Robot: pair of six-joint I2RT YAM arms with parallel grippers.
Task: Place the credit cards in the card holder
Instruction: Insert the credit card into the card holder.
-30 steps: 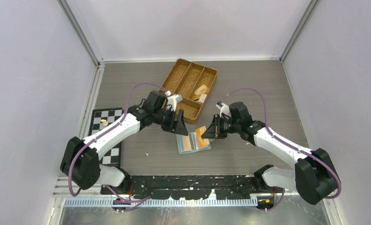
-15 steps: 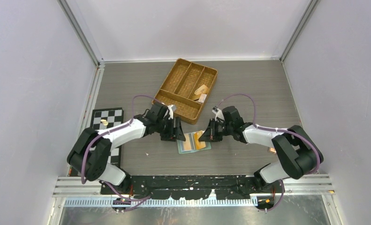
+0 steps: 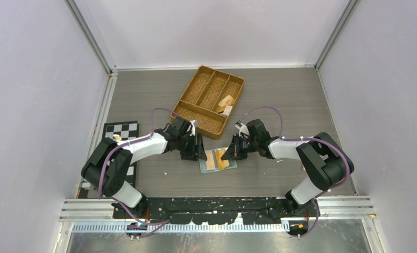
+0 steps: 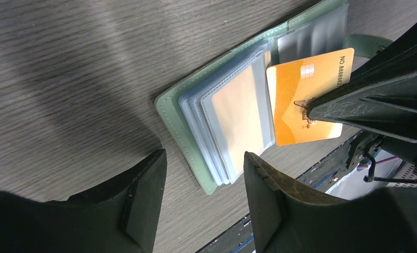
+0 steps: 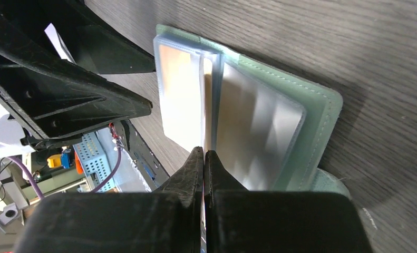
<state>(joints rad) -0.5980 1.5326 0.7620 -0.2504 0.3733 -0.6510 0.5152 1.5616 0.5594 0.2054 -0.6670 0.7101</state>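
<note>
Both arms have come lower and closer to the holder (image 3: 217, 164) than a second ago, and the right elbow is folded back further.

Top view: the holder lies open on the table (image 3: 153, 95). The left gripper (image 3: 197, 150) is at its left edge and the right gripper (image 3: 228, 154) at its right.

Left wrist: the left jaws are partly apart and empty, straddling the holder's near corner. The orange card (image 4: 301, 95) overlaps the right half, its inner edge just beside the fanned sleeves (image 4: 238, 116). Its long axis appears to run along them.

Right wrist: the jaws are pinched on the card, which is seen edge-on and aimed at the gap between sleeves.

Judgement: insertion falls to the right arm, and it depends on the card edge meeting a pocket mouth.
</note>
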